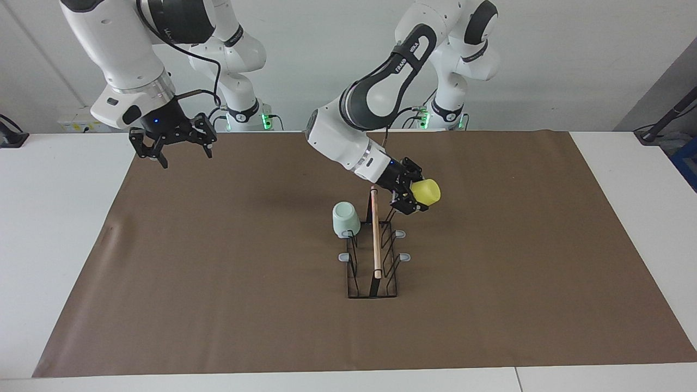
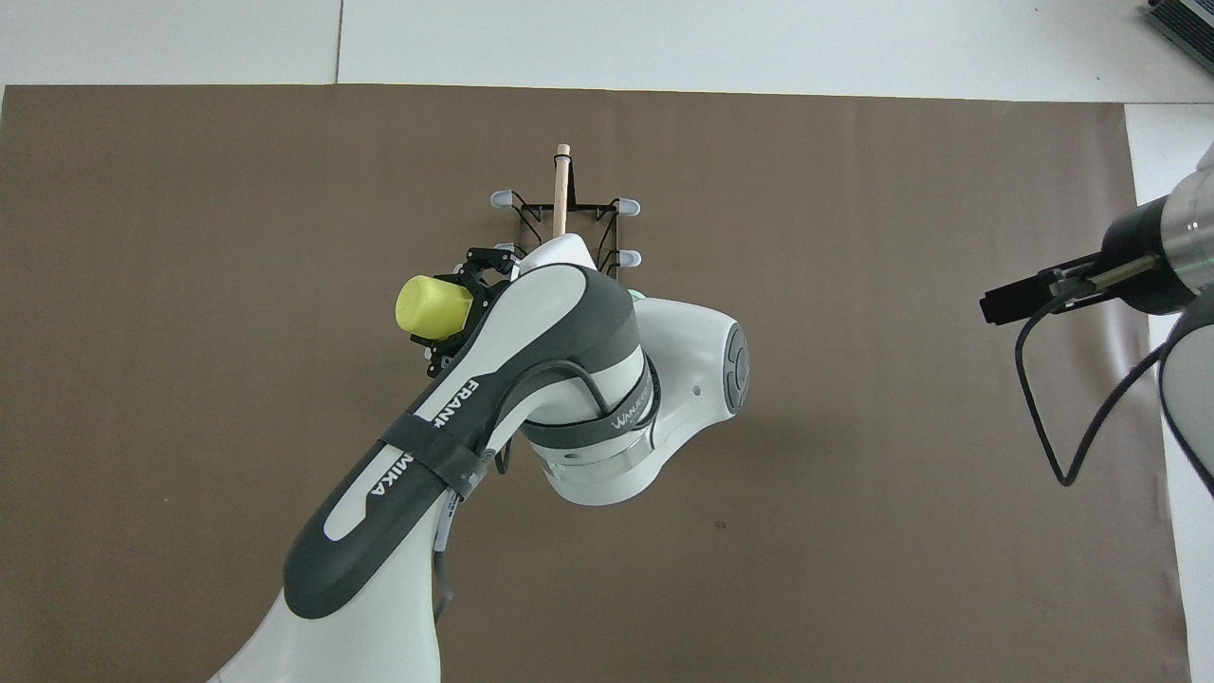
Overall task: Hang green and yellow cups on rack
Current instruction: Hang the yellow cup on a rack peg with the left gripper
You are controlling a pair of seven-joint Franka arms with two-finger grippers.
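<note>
The desk [image 1: 65, 228] carries a brown mat [image 1: 218, 283], and the black wire rack [image 1: 373, 283] stands near the mat's middle. Its long axis, marked by the wooden rod handle [image 1: 375, 234] on top, runs straight away from the robots, with grey-tipped prongs sticking out toward either arm's end of the desk.

The task looks about half done. The mint green cup [image 1: 346, 219] already sits mouth-down on the prong nearest the robots, on the side toward the right arm's end, tilted a little outward. The yellow cup [image 1: 426, 191] is left to hang.

The left hand [image 1: 409, 197] is over the rack's end nearest the robots, on the side toward the left arm's end, and is clamped on the yellow cup. The cup lies roughly on its side, its closed base pointing away from the rack and its mouth apparently turned toward the prongs, though the hand hides the rim. It is not yet on a prong.

The right hand [image 1: 173, 146] waits, raised over the mat's corner near its own base, its fingers apart and holding nothing.
</note>
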